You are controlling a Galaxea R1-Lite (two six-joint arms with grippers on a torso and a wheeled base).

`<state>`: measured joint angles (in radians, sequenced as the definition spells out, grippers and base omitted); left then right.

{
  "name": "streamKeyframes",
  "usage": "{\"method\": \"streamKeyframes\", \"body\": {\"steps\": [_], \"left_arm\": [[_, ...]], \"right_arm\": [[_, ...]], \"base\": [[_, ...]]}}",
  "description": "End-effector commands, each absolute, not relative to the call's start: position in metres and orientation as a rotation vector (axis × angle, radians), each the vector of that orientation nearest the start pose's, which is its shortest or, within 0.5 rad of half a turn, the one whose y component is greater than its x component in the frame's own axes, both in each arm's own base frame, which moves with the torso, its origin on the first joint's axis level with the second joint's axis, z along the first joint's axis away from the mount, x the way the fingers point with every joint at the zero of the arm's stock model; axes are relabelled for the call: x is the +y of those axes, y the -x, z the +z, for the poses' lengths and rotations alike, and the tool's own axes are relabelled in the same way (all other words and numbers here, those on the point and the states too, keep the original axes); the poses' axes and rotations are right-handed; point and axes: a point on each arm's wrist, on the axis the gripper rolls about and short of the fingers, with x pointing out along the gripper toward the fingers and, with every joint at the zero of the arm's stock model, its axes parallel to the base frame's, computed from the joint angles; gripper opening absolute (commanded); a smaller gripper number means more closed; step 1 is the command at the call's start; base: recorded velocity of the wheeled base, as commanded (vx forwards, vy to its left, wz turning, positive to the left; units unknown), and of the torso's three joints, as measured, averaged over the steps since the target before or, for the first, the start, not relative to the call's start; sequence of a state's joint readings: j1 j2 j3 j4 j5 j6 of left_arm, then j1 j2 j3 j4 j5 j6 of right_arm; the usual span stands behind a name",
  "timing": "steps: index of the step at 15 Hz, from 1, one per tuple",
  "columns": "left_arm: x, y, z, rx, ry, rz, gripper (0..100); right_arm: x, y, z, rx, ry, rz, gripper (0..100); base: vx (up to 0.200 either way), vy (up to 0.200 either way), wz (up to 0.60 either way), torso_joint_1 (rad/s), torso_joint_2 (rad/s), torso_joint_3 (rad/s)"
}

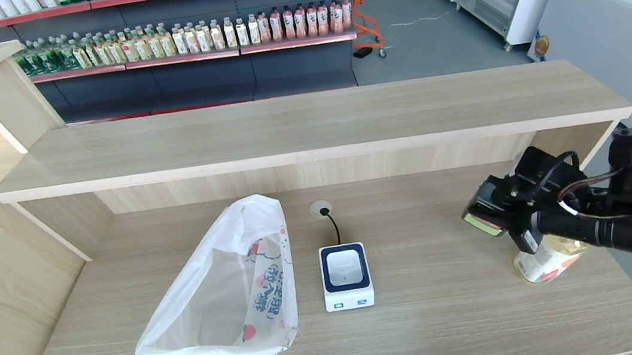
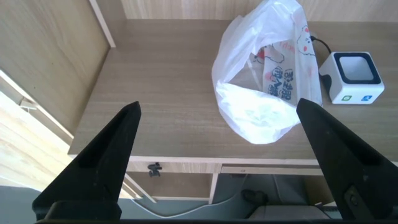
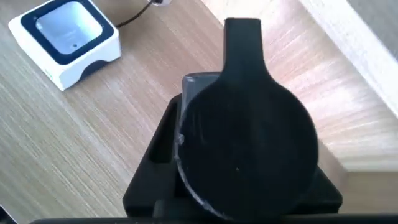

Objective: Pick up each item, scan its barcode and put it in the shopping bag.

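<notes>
Jaws: left gripper (image 2: 219, 107) is spread wide with nothing between, hanging over the near left edge of the counter (image 1: 460, 316). The right gripper (image 1: 481, 220) is closed on something. Count: one bottle (image 1: 546, 262), one scanner (image 1: 346, 275), one shopping bag (image 1: 228, 297). The bottle has pale yellow contents and a white label with red marks, and is partly hidden. It sits at the counter's right end under the right wrist, just beside that gripper; contact is unclear. It is well apart from the left gripper. The bag is white and translucent, lying mouth open just left of the scanner.
</notes>
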<state>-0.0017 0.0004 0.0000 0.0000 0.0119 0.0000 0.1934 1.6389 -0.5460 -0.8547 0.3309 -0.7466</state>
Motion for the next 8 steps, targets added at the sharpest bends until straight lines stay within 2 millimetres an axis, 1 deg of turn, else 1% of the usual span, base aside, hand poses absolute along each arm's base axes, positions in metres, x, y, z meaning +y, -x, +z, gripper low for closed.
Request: {"method": "streamKeyframes", "body": {"steps": [1,2,3,4,5,6,7,8], "left_arm": [[0.0,0.023,0.075,0.0,0.0,0.011,100],[0.0,0.023,0.075,0.0,0.0,0.011,100],[0.0,0.023,0.075,0.0,0.0,0.011,100],[0.0,0.023,0.075,0.0,0.0,0.011,100],[0.0,0.023,0.075,0.0,0.0,0.011,100],[0.0,0.023,0.075,0.0,0.0,0.011,100],[0.0,0.023,0.075,0.0,0.0,0.011,100],[0.0,0.023,0.075,0.0,0.0,0.012,100]], "right_arm": [[0.047,-0.218,0.168,-0.232,0.977,0.694,0],[0.049,-0.214,0.166,-0.353,1.111,0.778,0],[0.053,-0.209,0.162,-0.515,1.273,0.867,0],[0.059,-0.207,0.16,-0.622,1.365,0.904,0],[0.076,-0.204,0.159,-0.849,1.551,0.935,0],[0.093,-0.199,0.156,-0.96,1.603,0.968,0],[0.115,-0.191,0.151,-1.063,1.643,1.012,0],[0.135,-0.182,0.142,-1.135,1.71,1.042,0]], "base": [[0.0,0.0,0.0,0.0,0.0,0.0],[0.0,0.0,0.0,0.0,0.0,0.0],[0.0,0.0,0.0,0.0,0.0,0.0],[0.0,0.0,0.0,0.0,0.0,0.0],[0.0,0.0,0.0,0.0,0.0,0.0],[0.0,0.0,0.0,0.0,0.0,0.0],[0.0,0.0,0.0,0.0,0.0,0.0],[0.0,0.0,0.0,0.0,0.0,0.0]]}}
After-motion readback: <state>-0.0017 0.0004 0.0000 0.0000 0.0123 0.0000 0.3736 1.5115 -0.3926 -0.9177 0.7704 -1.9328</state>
